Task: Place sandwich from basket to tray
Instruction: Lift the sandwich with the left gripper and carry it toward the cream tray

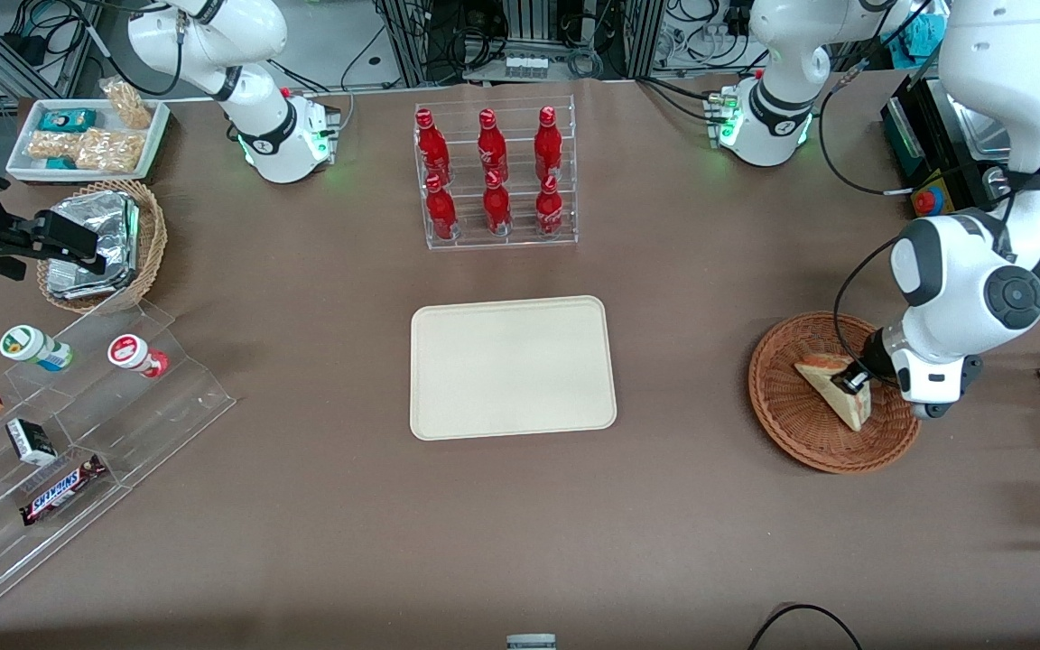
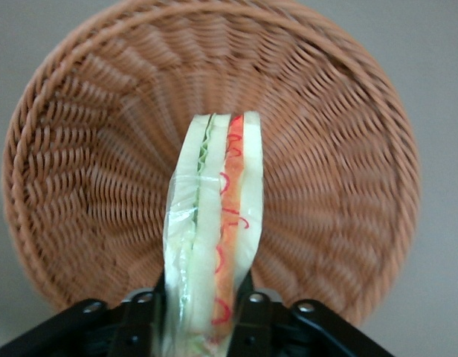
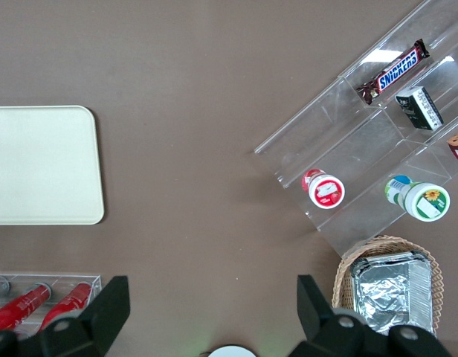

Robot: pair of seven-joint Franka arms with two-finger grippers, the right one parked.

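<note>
One small triangular sandwich (image 2: pixel 216 223), a wedge of pale bread in clear wrap with green, white and red filling layers along its edge, is clamped between the two black fingers (image 2: pixel 253 316) of the left arm's tool (image 1: pixel 856 378). In the left wrist view the fingers are seen pressed against both bread faces at the wide end of the wedge, with the layered edge turned toward the camera and the narrow end pointing away from the tool.

Directly below the tool lies the wide, shallow, reddish-brown round wicker basket (image 1: pixel 791 420), and the sandwich is seen over its woven floor; whether the wedge still touches the weave cannot be told. In the front view the tool is over the part of the basket nearest the working arm's end of the brown surface (image 1: pixel 303 506), with the wedge stretching from it across the basket's middle.

Well apart from the tool, toward the parked arm's end, the large flat cream-beige rectangular plastic tray (image 1: pixel 511 368) is seen bare on the surface. Farther from the front camera than the tray, a clear acrylic rack of six red bottles (image 1: pixel 493 176) stands upright. Much farther from the tool, at the parked arm's end, a smaller tan wicker basket holding foil-wrapped packets (image 1: pixel 100 244) and a stepped clear acrylic display stand (image 1: pixel 78 442) with small snacks are found.
</note>
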